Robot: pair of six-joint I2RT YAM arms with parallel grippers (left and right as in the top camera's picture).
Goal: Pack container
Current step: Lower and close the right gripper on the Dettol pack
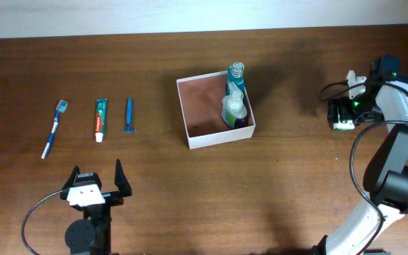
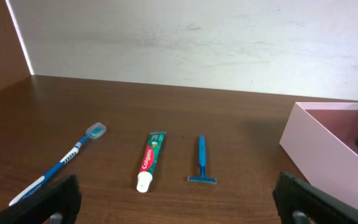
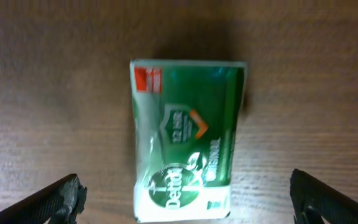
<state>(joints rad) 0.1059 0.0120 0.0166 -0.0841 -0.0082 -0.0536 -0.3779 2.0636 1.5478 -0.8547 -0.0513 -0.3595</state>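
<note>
Centrally, nearer the desk's [image 1: 296,184] far edge, the container [image 1: 198,106] holds two bottles [image 1: 234,108] against its right wall. A toothbrush [image 1: 54,129], toothpaste [image 1: 100,119] and razor [image 1: 128,115] lie in a row toward the left edge. The left tool [image 1: 96,173] hovers by the near edge, jaws apart and empty. The right tool [image 3: 184,180], jaws wide, hangs above a green soap packet [image 3: 185,140] near the right edge.
</note>
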